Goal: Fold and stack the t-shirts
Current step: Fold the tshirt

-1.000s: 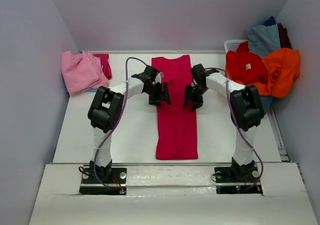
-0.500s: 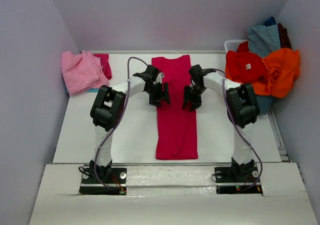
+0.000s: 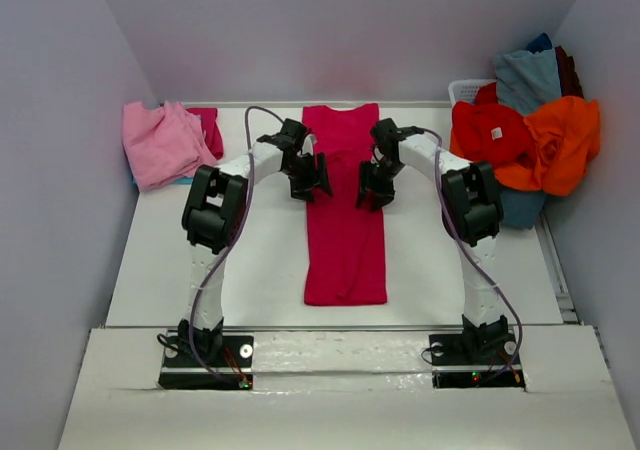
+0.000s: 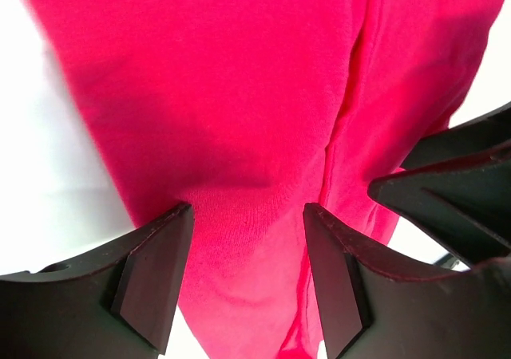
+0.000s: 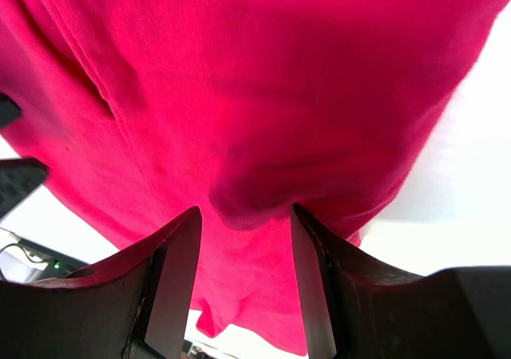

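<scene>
The crimson t-shirt (image 3: 345, 240) lies flat on the table (image 3: 250, 260) as a long narrow strip. Its collar end reaches beyond the grippers and its hem end trails back toward the arm bases. It sits directly between the two grippers: the left gripper (image 3: 312, 178) has one long edge and the right gripper (image 3: 372, 185) the other, level with each other. In both wrist views a bunched ridge of cloth fills the gap between the fingers, so each gripper looks clamped on a pinch of fabric.

The cotton is light, soft and limp. It will likely sag and crease wherever it is unsupported, and its folded layers may slide apart. The two long edges, caught through every layer, seem the sensible place to hold it.

Well out to the left gripper's outer side lies a pink t-shirt (image 3: 160, 142). Off beyond the right gripper, a red t-shirt (image 3: 490, 130) and an orange t-shirt (image 3: 560, 140) are heaped over a basket (image 3: 465, 90).
</scene>
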You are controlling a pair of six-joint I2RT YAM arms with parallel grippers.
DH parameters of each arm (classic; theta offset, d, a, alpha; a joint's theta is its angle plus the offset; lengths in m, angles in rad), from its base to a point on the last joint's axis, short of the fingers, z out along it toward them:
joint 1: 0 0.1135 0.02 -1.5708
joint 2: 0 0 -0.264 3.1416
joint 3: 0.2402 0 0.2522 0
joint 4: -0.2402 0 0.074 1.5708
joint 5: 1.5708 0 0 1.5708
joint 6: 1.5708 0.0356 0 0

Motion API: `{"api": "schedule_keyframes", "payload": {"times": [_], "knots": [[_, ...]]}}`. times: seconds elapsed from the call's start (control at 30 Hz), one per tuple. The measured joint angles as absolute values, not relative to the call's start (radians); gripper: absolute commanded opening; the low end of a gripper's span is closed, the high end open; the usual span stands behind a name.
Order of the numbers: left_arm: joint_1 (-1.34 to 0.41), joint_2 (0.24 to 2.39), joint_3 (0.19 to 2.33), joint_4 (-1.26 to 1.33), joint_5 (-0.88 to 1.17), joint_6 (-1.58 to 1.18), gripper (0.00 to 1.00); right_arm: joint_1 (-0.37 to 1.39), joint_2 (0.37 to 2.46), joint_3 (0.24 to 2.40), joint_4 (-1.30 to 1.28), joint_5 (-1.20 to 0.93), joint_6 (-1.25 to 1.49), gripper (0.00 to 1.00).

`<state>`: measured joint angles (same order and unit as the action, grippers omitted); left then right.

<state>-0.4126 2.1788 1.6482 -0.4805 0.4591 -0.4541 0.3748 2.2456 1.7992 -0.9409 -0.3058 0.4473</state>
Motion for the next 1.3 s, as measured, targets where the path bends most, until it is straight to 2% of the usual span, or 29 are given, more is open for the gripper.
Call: {"api": "schedule_keyframes", "payload": {"times": [0.33, 0.5, 0.77, 1.0, 1.3], "knots": [[-0.318, 2.267, 1.798, -0.533, 0.460, -0.453, 0.70, 0.376, 2.346, 1.979, -1.009, -0.288, 0.421, 0.55], [-0.313, 2.304, 1.863, -0.554, 0.459, -0.443, 0.71, 0.376, 2.359, 2.002, -1.013, -0.293, 0.409, 0.55], [-0.322, 2.300, 1.858, -0.550, 0.462, -0.402, 0.72, 0.376, 2.357, 2.000, -1.009, -0.311, 0.363, 0.56], [-0.350, 2.242, 1.762, -0.502, 0.458, -0.385, 0.72, 0.381, 2.349, 2.000, -1.010, -0.324, 0.342, 0.56], [-0.422, 2.141, 1.695, -0.540, 0.366, -0.375, 0.72, 0.408, 2.256, 1.959, -1.007, -0.316, 0.330, 0.57]]}}
